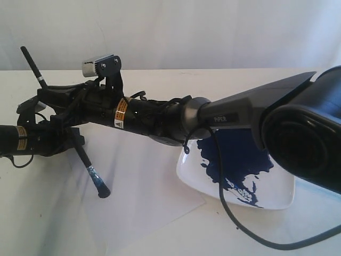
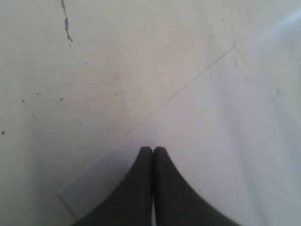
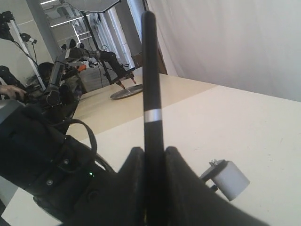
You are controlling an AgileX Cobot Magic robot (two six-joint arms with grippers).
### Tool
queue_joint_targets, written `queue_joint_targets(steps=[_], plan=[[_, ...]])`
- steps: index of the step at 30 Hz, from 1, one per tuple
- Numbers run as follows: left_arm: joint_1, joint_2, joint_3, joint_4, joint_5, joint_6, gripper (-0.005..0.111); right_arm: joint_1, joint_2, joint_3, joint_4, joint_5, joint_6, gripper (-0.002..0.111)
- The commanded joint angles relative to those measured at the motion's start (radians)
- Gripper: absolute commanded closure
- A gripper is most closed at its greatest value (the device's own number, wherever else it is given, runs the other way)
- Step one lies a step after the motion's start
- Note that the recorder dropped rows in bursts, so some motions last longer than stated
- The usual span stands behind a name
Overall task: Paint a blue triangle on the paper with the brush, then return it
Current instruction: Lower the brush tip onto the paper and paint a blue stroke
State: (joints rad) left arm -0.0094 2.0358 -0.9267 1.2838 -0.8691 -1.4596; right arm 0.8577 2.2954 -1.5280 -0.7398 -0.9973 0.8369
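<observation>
The brush (image 1: 85, 160) slants steeply, with its black handle end up at the back left and its dark blue tip (image 1: 103, 191) low over the paper (image 1: 144, 186). I cannot tell whether the tip touches the sheet. My right gripper (image 1: 55, 105) reaches across to the left and is shut on the brush handle (image 3: 150, 84), which stands between its fingers (image 3: 151, 149). My left gripper (image 2: 153, 148) is shut and empty, hovering over a corner of the paper (image 2: 225, 132). The blue triangle is not in view, and the paper that shows is plain.
A square white plate (image 1: 277, 200) holding a dark blue paint pool (image 1: 234, 154) sits right of the paper, under the right arm (image 1: 240, 112). A black cable (image 1: 240, 226) trails across the table in front of the plate. A thin blue streak (image 2: 66, 23) marks the bare table.
</observation>
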Motion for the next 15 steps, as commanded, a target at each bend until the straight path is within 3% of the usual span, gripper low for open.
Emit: queue_joint_targets(steps=[1,15], plan=[[-0.003,0.002,0.005,0.019,0.051,0.002,0.107,0.002,-0.001,-0.007,-0.003,0.008,-0.006,0.108],[-0.003,0.002,0.005,0.029,0.053,0.002,0.107,-0.002,-0.001,-0.007,0.023,0.035,-0.076,0.108]])
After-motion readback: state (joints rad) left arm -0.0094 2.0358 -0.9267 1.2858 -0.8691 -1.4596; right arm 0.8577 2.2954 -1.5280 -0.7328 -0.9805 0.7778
